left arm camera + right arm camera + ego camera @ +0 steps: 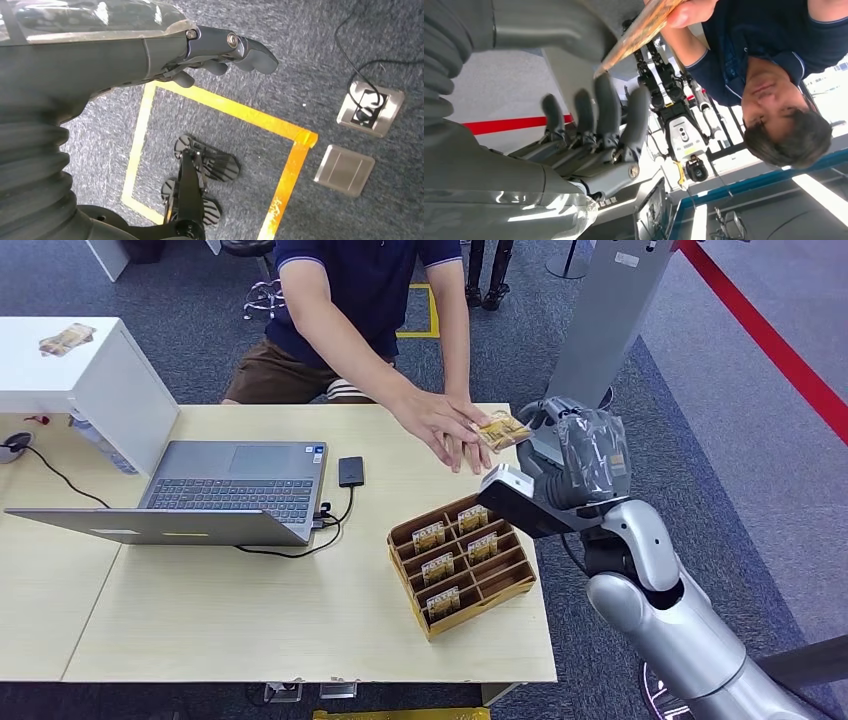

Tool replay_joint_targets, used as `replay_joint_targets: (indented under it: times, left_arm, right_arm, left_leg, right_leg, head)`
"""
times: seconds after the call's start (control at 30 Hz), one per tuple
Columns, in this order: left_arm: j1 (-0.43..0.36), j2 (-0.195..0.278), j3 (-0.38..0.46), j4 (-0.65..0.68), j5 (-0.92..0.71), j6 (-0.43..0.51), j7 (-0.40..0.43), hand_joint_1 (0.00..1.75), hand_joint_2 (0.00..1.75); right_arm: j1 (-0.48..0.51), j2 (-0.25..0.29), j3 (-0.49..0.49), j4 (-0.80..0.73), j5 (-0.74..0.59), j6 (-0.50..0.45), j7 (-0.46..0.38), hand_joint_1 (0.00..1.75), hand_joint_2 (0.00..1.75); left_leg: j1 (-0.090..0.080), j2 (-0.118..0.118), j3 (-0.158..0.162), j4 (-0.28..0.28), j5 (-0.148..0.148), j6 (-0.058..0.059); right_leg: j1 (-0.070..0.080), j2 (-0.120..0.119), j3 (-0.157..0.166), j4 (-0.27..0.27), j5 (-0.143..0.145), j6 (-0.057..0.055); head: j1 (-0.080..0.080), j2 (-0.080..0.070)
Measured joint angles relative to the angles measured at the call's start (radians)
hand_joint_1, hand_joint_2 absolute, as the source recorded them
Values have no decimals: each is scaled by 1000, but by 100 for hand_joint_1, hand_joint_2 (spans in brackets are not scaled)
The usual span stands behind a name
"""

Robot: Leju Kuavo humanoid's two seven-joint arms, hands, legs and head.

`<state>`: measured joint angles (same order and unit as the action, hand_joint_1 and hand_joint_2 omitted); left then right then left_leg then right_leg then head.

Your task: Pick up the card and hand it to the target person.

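While the wooden organizer (462,565) sits near on the surface (250,610), the right robot hand (585,455) beyond it is open beside a thin, golden-brown patterned card (502,429), held in the person's hand (440,422). The left robot hand (220,50) hangs with fingers loosely curled, holding nothing.

Head cam looks down on table (250,630); wrist cams close behind hands.

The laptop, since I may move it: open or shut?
Open: the laptop shows its keyboard, with the screen laid far back toward the robot.
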<state>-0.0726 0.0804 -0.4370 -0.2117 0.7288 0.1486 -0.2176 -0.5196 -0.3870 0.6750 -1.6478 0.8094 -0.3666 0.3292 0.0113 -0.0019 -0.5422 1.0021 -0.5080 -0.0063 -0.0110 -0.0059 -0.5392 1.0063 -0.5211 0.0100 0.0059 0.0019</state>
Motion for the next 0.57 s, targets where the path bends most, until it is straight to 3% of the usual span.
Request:
replay_joint_targets:
  times: [0.07, 0.3, 0.43, 0.57]
  left_arm:
    - [1, 0, -2, 0, 8, -12, -4, 0, 0]
    - [6, 1, -3, 0, 35, 4, -7, 0, 0]
    - [8, 2, -3, 0, 45, 13, -8, 0, 0]
    - [9, 2, -3, 0, 62, 24, -3, 0, 0]
  right_arm:
    - [0, 1, 3, 6, -1, 0, 0, 0, 175]
    - [3, 8, 6, 20, -96, 4, -8, 0, 175]
    - [29, 8, 2, 15, -271, 14, -47, 0, 175]
    - [83, 5, -14, -3, -531, 22, -136, 0, 175]
  left_leg:
    - [0, 0, 0, 0, 0, 0]
    - [0, 0, 0, 0, 0, 0]
    - [0, 0, 0, 0, 0, 0]
    - [0, 0, 0, 0, 0, 0]
  right_leg:
    - [0, 0, 0, 0, 0, 0]
    - [0, 0, 0, 0, 0, 0]
    - [0, 0, 0, 0, 0, 0]
    - [0, 0, 0, 0, 0, 0]
  head:
    - [0, 0]
    - [0, 0]
    - [0, 0]
    - [0, 0]
